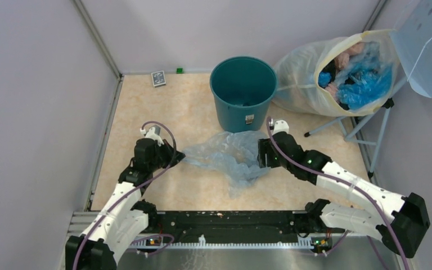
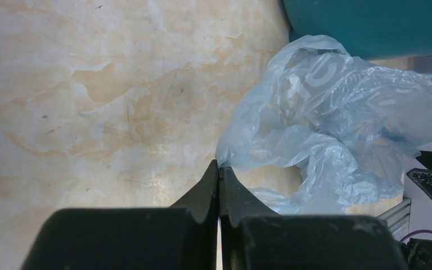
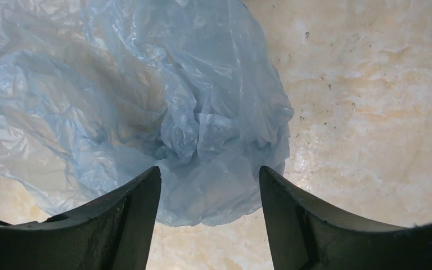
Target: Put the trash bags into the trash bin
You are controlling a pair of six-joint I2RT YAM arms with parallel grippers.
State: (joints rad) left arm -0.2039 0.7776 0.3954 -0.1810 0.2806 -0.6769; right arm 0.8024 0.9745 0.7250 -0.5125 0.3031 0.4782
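Risk: thin film could slip the jaws or drape over the trash bin (image 1: 243,93) rim.
Long axis: trash bag (image 1: 225,156) runs left-right, tail trailing near.
Spot: crumpled on the surface (image 1: 146,112), just near of the bin.
Left gripper (image 2: 219,169): jaws closed at bag's left edge; pinch unclear.
Right gripper (image 3: 209,174): jaws wide over its right end.

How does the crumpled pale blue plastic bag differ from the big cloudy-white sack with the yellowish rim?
The pale blue plastic bag lies flattened and empty-looking; the cloudy-white plastic sack bulges, stuffed with blue and pink items. The bag is smaller than the sack. Both are translucent.
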